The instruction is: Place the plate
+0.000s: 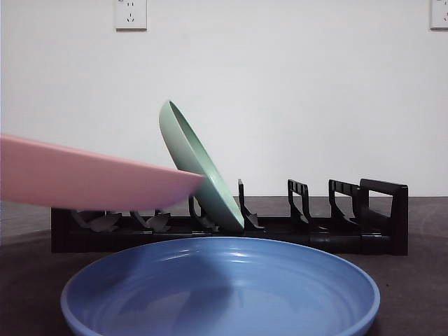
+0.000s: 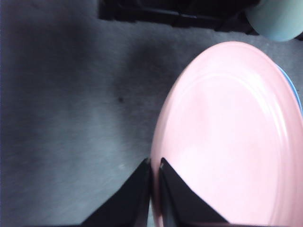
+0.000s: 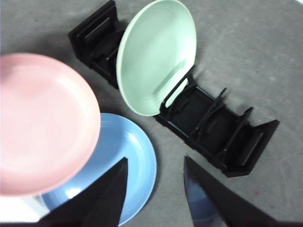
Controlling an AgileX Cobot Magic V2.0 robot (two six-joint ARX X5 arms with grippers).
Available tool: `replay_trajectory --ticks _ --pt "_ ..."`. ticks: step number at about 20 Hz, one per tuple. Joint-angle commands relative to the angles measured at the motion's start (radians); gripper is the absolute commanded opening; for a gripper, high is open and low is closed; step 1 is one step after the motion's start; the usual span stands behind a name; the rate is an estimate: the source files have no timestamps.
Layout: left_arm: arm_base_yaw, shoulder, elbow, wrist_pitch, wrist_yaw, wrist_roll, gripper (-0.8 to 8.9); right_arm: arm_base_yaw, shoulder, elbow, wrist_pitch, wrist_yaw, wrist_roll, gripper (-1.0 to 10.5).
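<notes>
My left gripper (image 2: 155, 163) is shut on the rim of a pink plate (image 2: 227, 137). It holds the plate nearly flat in the air, above the table and partly over a blue plate (image 1: 224, 287). The pink plate enters the front view from the left (image 1: 91, 178) and also shows in the right wrist view (image 3: 42, 123). A green plate (image 1: 199, 168) leans in a slot of the black dish rack (image 1: 336, 234). My right gripper (image 3: 156, 170) is open and empty, high above the blue plate (image 3: 128, 161) and the rack (image 3: 213, 127).
The grey table (image 2: 71, 104) shows to the side of the pink plate. Several rack slots (image 1: 301, 203) to the right of the green plate hold nothing. A white wall with sockets (image 1: 131, 14) stands behind.
</notes>
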State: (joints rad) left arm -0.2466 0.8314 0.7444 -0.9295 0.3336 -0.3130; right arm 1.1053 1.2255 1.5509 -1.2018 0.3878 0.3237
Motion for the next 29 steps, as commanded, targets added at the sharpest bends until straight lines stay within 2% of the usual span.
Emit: replay_trajectory --ticks 1,7,11,15,22,23,25,26,29 --pt "-0.081 0.013 -0.042 0.094 -0.042 -0.133 0.10 0.011 0.006 0.021 0.003 0.013 0.023 1.9" --pt "-0.309 0.118 -0.104 0.254 -0.170 -0.283 0.10 0.011 0.006 0.021 0.003 0.025 0.033 1.9" --pt "-0.419 0.228 -0.104 0.404 -0.202 -0.361 0.10 0.011 0.006 0.021 0.003 0.033 0.035 1.9" --pt "-0.489 0.324 -0.104 0.467 -0.286 -0.381 0.10 0.011 0.006 0.021 0.003 0.032 0.036 1.9" --pt "-0.538 0.428 -0.104 0.564 -0.289 -0.385 0.12 0.011 0.006 0.021 -0.009 0.032 0.040 1.9" --pt "-0.541 0.437 -0.104 0.561 -0.289 -0.384 0.56 0.011 0.006 0.021 -0.012 0.032 0.042 1.9" --pt "-0.541 0.439 -0.104 0.550 -0.294 -0.385 2.39 0.011 0.006 0.021 -0.015 0.032 0.044 1.9" --pt "-0.541 0.436 -0.104 0.548 -0.294 -0.384 2.86 0.011 0.006 0.021 -0.015 0.032 0.043 1.9" --pt "-0.532 0.409 -0.092 0.511 -0.299 -0.377 3.13 0.011 0.006 0.021 -0.015 0.032 0.043 1.9"
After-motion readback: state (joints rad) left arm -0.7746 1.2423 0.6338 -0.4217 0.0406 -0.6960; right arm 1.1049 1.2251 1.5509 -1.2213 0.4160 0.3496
